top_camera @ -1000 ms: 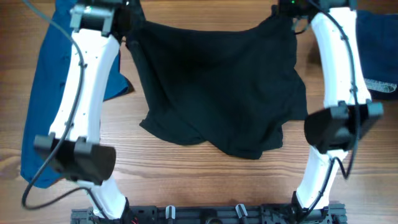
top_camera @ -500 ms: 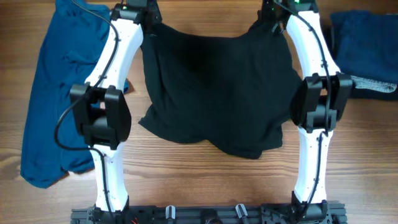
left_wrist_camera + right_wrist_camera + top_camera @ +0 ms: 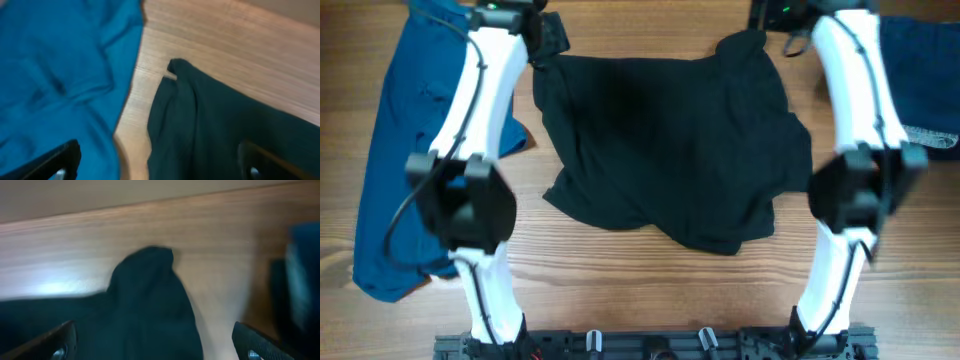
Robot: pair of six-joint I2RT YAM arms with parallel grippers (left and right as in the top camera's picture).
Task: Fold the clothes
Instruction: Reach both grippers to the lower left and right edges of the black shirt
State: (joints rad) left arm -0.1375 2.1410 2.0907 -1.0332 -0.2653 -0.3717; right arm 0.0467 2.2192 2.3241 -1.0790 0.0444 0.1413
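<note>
The black garment (image 3: 670, 150) lies crumpled in the middle of the table, its far edge spread between the two arms. The bright blue T-shirt (image 3: 390, 180) lies loose along the left side. My left gripper (image 3: 545, 35) hovers over the black garment's far left corner (image 3: 177, 67). It is open, with one finger (image 3: 62, 157) over the blue T-shirt (image 3: 55, 75) and the other over black cloth (image 3: 215, 130). My right gripper (image 3: 770, 20) hovers open above the far right corner (image 3: 150, 260), with nothing held between its fingers (image 3: 60, 342).
A neat folded stack of dark blue and grey clothes (image 3: 925, 90) sits at the right edge and shows blurred in the right wrist view (image 3: 305, 280). Bare wood (image 3: 620, 290) runs along the front, before the arm bases.
Both grippers have opened and let go of the black garment's far corners, which now lie on the table. Both arms have moved lower.
</note>
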